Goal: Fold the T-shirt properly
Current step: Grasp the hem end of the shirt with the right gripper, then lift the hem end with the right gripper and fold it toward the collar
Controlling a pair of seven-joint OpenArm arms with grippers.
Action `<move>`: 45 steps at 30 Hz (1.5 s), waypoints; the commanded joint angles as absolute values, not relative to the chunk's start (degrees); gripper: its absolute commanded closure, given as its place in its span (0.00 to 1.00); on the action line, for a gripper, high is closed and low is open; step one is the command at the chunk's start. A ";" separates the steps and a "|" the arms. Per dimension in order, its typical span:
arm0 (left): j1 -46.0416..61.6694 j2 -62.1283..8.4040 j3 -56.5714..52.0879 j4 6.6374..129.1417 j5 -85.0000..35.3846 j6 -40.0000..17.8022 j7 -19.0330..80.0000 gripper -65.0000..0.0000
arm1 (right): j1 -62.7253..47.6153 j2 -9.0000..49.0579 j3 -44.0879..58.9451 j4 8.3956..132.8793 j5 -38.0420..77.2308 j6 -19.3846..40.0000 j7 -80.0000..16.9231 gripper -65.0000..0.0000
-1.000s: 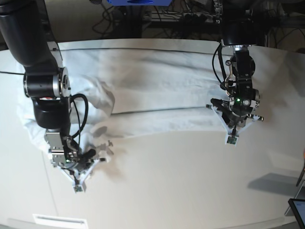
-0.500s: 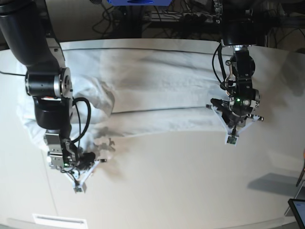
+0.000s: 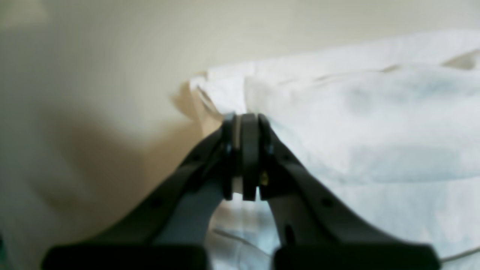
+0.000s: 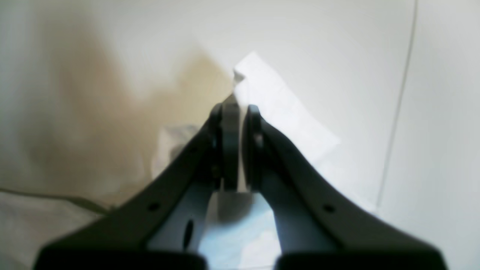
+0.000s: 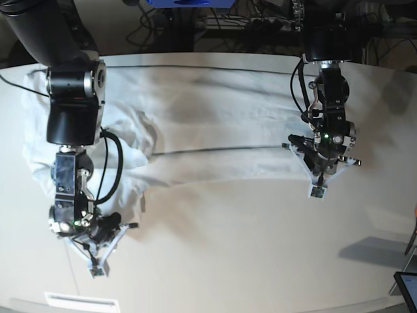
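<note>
Both grippers are pressed together on cloth — the left gripper (image 3: 243, 123) pinches an edge of the T-shirt (image 5: 215, 124); the right gripper (image 4: 236, 112) nips a white corner, seemingly the same shirt; the garment lies spread on the white tabletop (image 5: 260, 248), long axis running side to side across the base view.

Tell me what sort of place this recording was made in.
Probably a robotics lab or test bench: two arms work a T-shirt on a plain white tabletop, with tangled cables and equipment racks behind it. Nothing domestic shows.
</note>
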State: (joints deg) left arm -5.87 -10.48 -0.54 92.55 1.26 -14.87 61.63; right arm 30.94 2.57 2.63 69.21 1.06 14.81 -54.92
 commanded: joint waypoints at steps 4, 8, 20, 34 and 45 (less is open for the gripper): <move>-6.90 -10.95 -0.57 94.55 1.80 -14.55 60.88 1.00 | 29.67 2.95 2.77 79.52 1.10 14.29 -58.95 1.00; -6.90 -11.03 -0.57 94.55 1.80 -14.64 60.88 1.00 | 26.68 2.95 2.86 87.43 0.84 14.29 -63.08 1.00; -6.29 -11.56 -0.57 94.55 1.89 -14.73 60.88 1.00 | 13.14 2.68 8.22 103.25 1.01 14.55 -63.43 1.00; -6.55 -12.97 0.22 94.55 1.27 -14.81 60.88 1.00 | 5.58 2.95 9.89 113.54 1.01 14.73 -61.41 1.00; -6.73 -13.05 3.30 94.55 1.89 -14.81 60.88 1.00 | -0.04 1.98 11.56 115.03 1.10 14.73 -58.33 1.00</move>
State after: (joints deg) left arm -5.48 -12.71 3.42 93.49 1.50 -15.03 61.65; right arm -0.54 1.85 11.31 113.93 1.26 14.90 -59.00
